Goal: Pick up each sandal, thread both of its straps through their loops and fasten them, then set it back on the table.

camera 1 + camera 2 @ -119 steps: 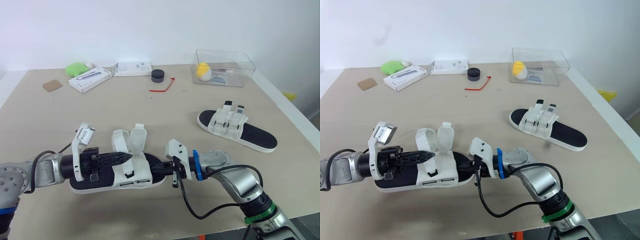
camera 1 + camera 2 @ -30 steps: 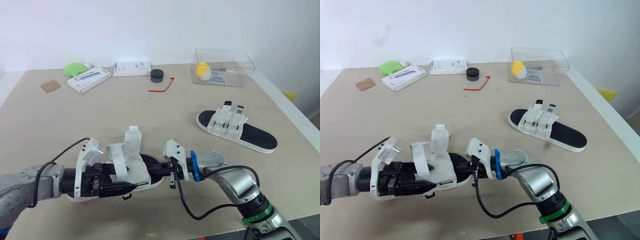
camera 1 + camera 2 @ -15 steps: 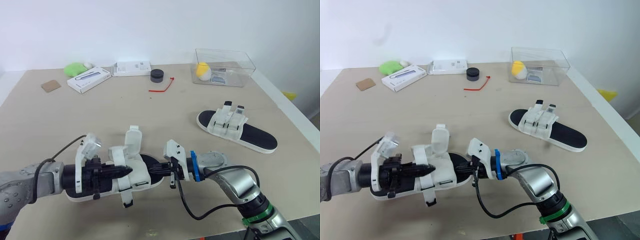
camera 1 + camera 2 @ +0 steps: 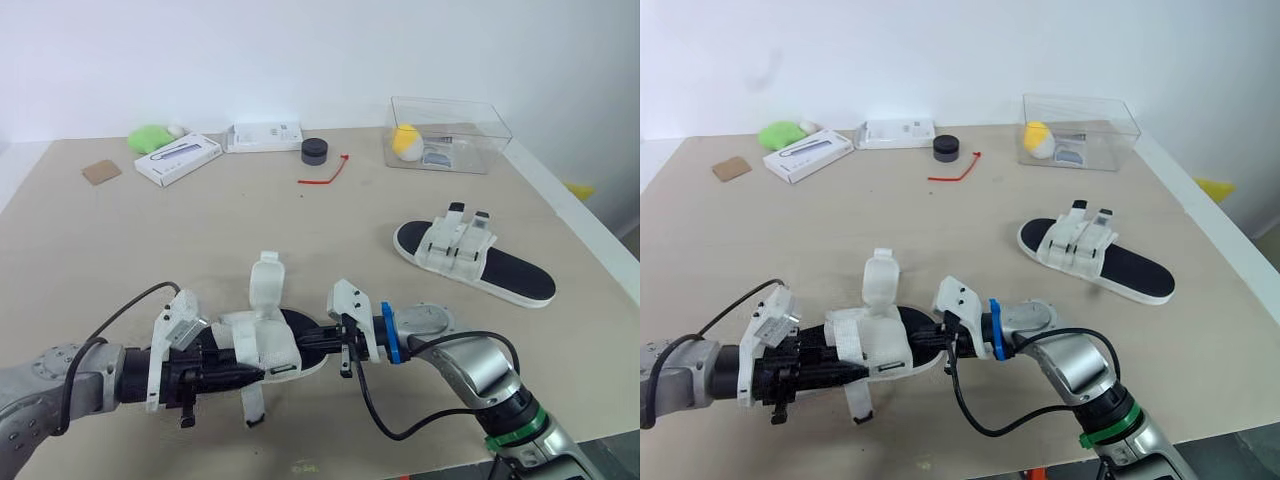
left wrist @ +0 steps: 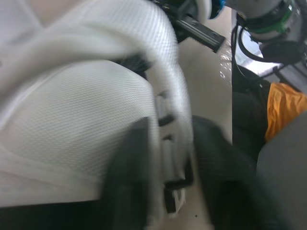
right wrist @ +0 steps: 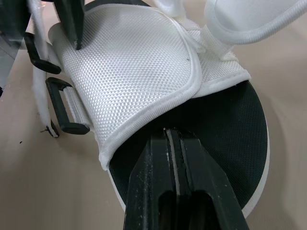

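Your right gripper (image 6: 170, 140) is clamped on the sole of the near sandal (image 4: 268, 342); your left gripper (image 5: 170, 143) is letting go of its strap (image 4: 250, 400).

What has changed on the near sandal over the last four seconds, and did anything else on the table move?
The left claw has drawn back toward the robot. The first strap, upright before, now lies folded across the near sandal, its tail hanging over the near edge. The second strap still stands upright. The right claw stays shut, resting on the footbed. The far sandal has not moved.
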